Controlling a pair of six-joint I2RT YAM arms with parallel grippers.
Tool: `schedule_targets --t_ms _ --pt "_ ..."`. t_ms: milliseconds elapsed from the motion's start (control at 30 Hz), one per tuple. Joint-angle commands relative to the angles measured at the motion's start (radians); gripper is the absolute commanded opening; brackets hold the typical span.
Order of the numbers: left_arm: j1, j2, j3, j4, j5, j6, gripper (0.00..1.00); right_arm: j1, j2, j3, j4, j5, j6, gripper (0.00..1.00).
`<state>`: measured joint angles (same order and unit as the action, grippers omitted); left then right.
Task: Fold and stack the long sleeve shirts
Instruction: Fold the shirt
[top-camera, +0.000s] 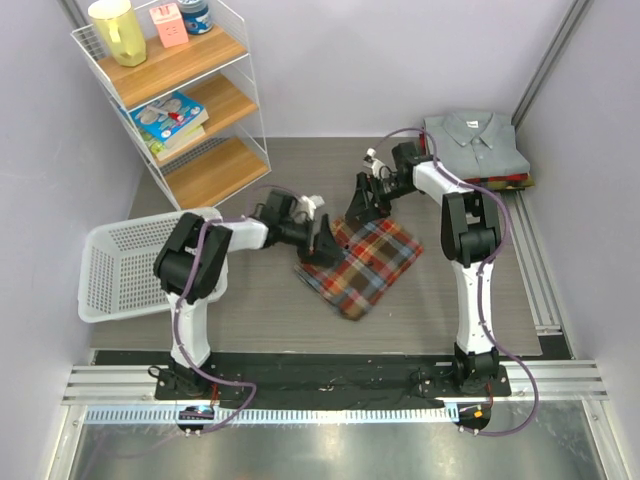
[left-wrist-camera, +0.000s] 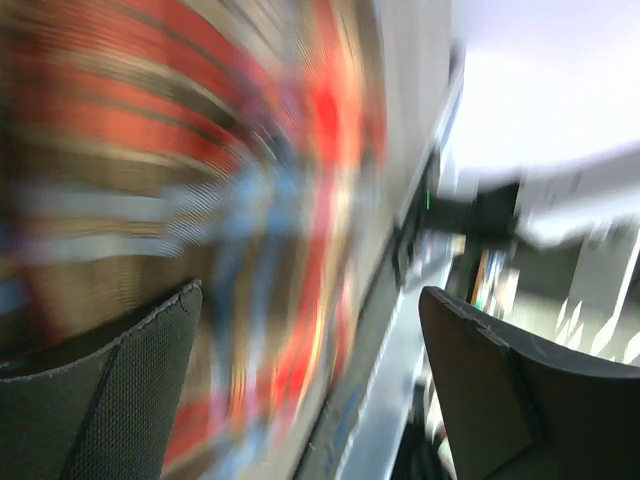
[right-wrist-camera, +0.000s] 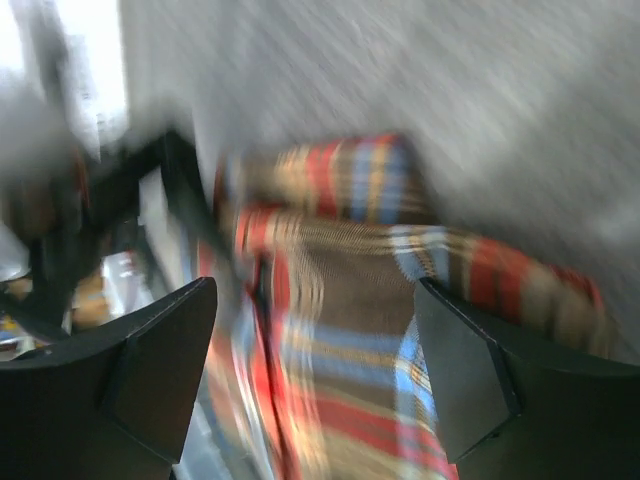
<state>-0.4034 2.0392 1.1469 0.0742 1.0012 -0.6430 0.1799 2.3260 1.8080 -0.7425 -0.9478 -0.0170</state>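
Folded plaid shirt (top-camera: 365, 262) at mid-tabletop (top-camera: 250, 300), with both tools open at its far edge.
The left tool (top-camera: 322, 238) and right tool (top-camera: 360, 205) each stand with fingers spread and hold nothing, as both wrist views show despite motion blur. The plaid shirt lies as a compact rectangle, but straightening is still judged to be the step in hand, and transfer has not begun. The next move calls for brief grips, the right tool first and then the left, to adjust the shirt on the tabletop, with no carry yet to the stack (top-camera: 505, 180) at the far right. Count: one plaid shirt; one stack topped by a grey shirt (top-camera: 475, 140), with the number of layers beneath unclear; two tools; one basket (top-camera: 120, 270); one shelf unit (top-camera: 215, 170).
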Motion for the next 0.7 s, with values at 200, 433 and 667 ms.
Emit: schedule_targets --t_ms 200,433,667 --pt "0.059 -0.364 -0.187 -0.211 -0.055 0.118 0.98 0.107 -0.224 0.042 0.034 0.161 -0.146 0.86" --pt "0.117 -0.328 -0.056 -0.349 -0.213 0.298 0.91 0.121 -0.421 -0.111 -0.033 0.326 -0.271 0.81" --pt "0.115 -0.104 0.114 -0.341 -0.19 0.31 0.73 0.125 -0.497 -0.289 -0.103 0.466 -0.325 0.72"
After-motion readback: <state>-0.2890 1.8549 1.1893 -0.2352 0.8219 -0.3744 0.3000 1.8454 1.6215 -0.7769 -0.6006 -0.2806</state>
